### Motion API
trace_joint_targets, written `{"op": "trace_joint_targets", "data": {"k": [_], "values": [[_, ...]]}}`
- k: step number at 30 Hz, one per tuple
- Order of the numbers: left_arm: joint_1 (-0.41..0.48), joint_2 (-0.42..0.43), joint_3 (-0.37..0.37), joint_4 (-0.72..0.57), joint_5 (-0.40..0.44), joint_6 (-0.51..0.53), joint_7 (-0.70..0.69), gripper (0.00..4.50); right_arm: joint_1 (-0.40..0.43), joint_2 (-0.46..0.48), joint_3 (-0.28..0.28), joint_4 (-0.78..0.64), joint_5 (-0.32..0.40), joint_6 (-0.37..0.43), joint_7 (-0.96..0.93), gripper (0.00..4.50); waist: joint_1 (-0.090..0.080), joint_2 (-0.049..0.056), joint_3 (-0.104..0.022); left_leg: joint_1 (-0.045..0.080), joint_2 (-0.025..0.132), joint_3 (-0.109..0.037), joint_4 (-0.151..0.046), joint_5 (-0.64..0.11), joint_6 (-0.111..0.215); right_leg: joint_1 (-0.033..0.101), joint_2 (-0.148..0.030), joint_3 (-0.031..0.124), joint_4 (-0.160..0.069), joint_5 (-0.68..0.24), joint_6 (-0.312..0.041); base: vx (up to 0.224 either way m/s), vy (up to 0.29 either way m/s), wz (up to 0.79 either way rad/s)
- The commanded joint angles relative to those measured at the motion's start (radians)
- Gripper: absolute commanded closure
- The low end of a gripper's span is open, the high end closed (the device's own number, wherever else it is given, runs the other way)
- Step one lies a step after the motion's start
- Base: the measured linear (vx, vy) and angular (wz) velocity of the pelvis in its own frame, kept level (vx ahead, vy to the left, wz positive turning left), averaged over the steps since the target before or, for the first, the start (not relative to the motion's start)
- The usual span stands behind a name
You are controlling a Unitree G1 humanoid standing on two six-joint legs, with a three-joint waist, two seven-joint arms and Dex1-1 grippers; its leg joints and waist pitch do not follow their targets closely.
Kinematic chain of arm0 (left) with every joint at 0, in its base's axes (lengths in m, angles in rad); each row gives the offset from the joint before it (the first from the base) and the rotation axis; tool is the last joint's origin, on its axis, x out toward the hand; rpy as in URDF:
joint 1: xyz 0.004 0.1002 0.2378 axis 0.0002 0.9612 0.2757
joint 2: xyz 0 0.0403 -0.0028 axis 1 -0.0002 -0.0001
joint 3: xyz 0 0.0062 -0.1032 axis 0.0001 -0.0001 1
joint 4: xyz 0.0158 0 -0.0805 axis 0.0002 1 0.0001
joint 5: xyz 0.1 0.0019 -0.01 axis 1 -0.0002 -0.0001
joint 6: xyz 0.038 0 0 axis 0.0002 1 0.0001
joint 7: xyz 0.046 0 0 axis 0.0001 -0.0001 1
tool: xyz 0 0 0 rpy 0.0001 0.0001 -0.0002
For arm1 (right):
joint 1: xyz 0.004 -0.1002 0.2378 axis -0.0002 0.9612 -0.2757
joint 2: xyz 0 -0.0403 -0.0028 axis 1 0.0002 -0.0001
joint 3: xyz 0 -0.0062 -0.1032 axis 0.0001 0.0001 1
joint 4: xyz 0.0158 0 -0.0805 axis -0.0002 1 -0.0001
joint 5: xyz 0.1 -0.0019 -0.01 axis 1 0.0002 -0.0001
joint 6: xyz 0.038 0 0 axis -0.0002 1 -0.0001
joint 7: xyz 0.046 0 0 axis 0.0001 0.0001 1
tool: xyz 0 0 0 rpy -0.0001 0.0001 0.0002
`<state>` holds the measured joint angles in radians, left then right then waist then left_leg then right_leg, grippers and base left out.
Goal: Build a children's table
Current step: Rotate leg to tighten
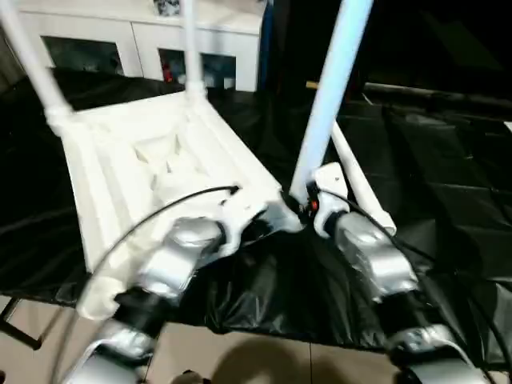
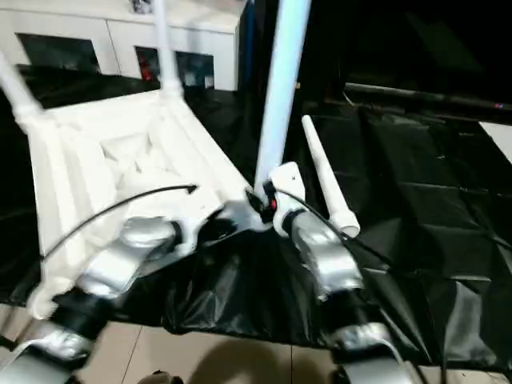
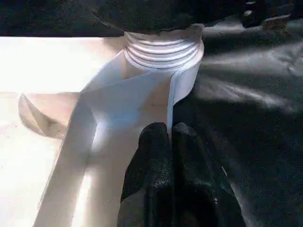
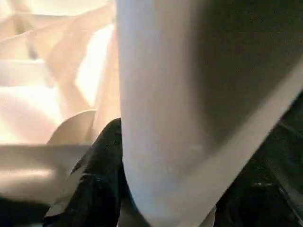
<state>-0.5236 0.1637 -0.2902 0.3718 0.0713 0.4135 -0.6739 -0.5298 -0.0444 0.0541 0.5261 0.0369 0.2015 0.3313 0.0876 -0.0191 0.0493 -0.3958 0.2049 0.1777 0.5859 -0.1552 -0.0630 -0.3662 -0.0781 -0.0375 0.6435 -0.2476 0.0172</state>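
The white children's table top lies upside down on the black cloth, ribs up. Two legs stand in its far corners. A third leg stands upright at the near right corner socket. My right gripper is shut on this leg low down, and a black finger presses its side. My left gripper is shut, its tips resting against the table top's corner rim just under the threaded socket. Another leg lies loose on the cloth to the right.
A white cabinet with glass doors stands behind the work. The black cloth covers the surface out to the right. Its front edge drops to a pale floor below my forearms.
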Motion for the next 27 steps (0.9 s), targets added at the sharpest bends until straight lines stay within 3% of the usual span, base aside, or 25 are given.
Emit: {"op": "trace_joint_targets", "data": {"k": [1,4,5,6,11,12,14,16,20,22,27], "values": [[-0.061,-0.051,0.006,0.001,-0.003,-0.043,0.071,4.5,0.019,0.086,0.088,0.058,0.004,0.022,0.04,1.85,-0.005,0.0,-0.053,0.029,0.023,-0.008,-0.077,-0.225,-0.038,0.012,-0.055,0.037,-0.093,-0.095,-0.158,0.0,0.0,0.0],[-0.056,-0.038,0.0,-0.008,-0.002,-0.047,0.049,4.5,0.012,0.083,0.069,0.054,0.027,0.029,0.063,1.69,-0.005,0.0,-0.054,0.027,0.022,-0.007,-0.077,-0.198,-0.024,0.017,-0.053,0.034,-0.09,-0.036,-0.165,0.0,0.0,0.0],[-0.047,-0.018,-0.007,-0.018,-0.003,-0.063,0.017,4.5,0.01,0.07,0.062,0.048,0.039,0.038,0.087,1.69,-0.005,0.001,-0.054,0.028,0.023,-0.007,-0.077,-0.199,-0.023,0.017,-0.053,0.034,-0.09,-0.036,-0.166,0.0,0.0,0.0],[-0.039,-0.004,-0.007,-0.027,-0.006,-0.064,-0.002,4.5,0.011,0.05,0.067,0.041,0.036,0.036,0.11,1.34,-0.005,0.001,-0.053,0.029,0.023,-0.007,-0.078,-0.212,-0.022,0.016,-0.053,0.034,-0.092,-0.052,-0.166,0.0,0.0,0.0],[-0.013,0.046,-0.011,-0.058,-0.023,-0.083,-0.081,4.5,0.018,-0.036,0.092,0.021,0.013,0.019,0.214,1.08,-0.009,0.001,-0.051,0.027,0.025,-0.008,-0.08,-0.228,-0.023,0.019,-0.055,0.035,-0.096,-0.082,-0.167,0.0,0.0,0.0],[-0.007,0.058,-0.012,-0.064,-0.029,-0.089,-0.102,4.5,0.021,-0.06,0.099,0.015,0.009,0.014,0.249,0.83,-0.01,0.001,-0.053,0.028,0.026,-0.006,-0.078,-0.213,-0.019,0.019,-0.055,0.035,-0.094,-0.058,-0.173,0.0,0.0,0.0],[0.0,0.082,-0.017,-0.073,-0.037,-0.125,-0.142,4.5,0.026,-0.1,0.11,0.003,0.006,0.01,0.309,0.85,-0.009,0.003,-0.054,0.027,0.025,-0.005,-0.076,-0.182,-0.008,0.022,-0.053,0.034,-0.089,-0.002,-0.186,0.0,0.0,0.0],[0.009,0.104,-0.019,-0.09,-0.053,-0.149,-0.187,4.5,0.032,-0.145,0.131,-0.013,-0.008,-0.004,0.378,0.56,-0.007,0.004,-0.057,0.026,0.024,-0.005,-0.073,-0.148,0.006,0.025,-0.05,0.033,-0.082,0.073,-0.197,0.0,0.0,0.0],[0.03,0.165,-0.03,-0.118,-0.073,-0.165,-0.291,4.5,0.033,-0.211,0.147,-0.04,-0.007,-0.031,0.465,0.26,-0.004,0.007,-0.061,0.028,0.026,-0.004,-0.068,-0.124,0.023,0.027,-0.048,0.03,-0.076,0.135,-0.223,0.0,0.0,0.0],[0.036,0.184,-0.025,-0.118,-0.078,-0.173,-0.315,4.5,0.029,-0.22,0.141,-0.049,0.011,-0.03,0.491,0.26,-0.001,0.007,-0.064,0.029,0.025,-0.002,-0.064,-0.097,0.044,0.025,-0.045,0.03,-0.07,0.189,-0.239,0.0,0.0,0.0],[0.046,0.216,-0.021,-0.12,-0.089,-0.186,-0.357,4.5,0.025,-0.233,0.149,-0.055,0.014,-0.03,0.524,0.54,0.0,0.007,-0.061,0.031,0.028,-0.001,-0.069,-0.15,0.026,0.023,-0.05,0.029,-0.074,0.11,-0.241,0.0,0.0,0.0]]}}
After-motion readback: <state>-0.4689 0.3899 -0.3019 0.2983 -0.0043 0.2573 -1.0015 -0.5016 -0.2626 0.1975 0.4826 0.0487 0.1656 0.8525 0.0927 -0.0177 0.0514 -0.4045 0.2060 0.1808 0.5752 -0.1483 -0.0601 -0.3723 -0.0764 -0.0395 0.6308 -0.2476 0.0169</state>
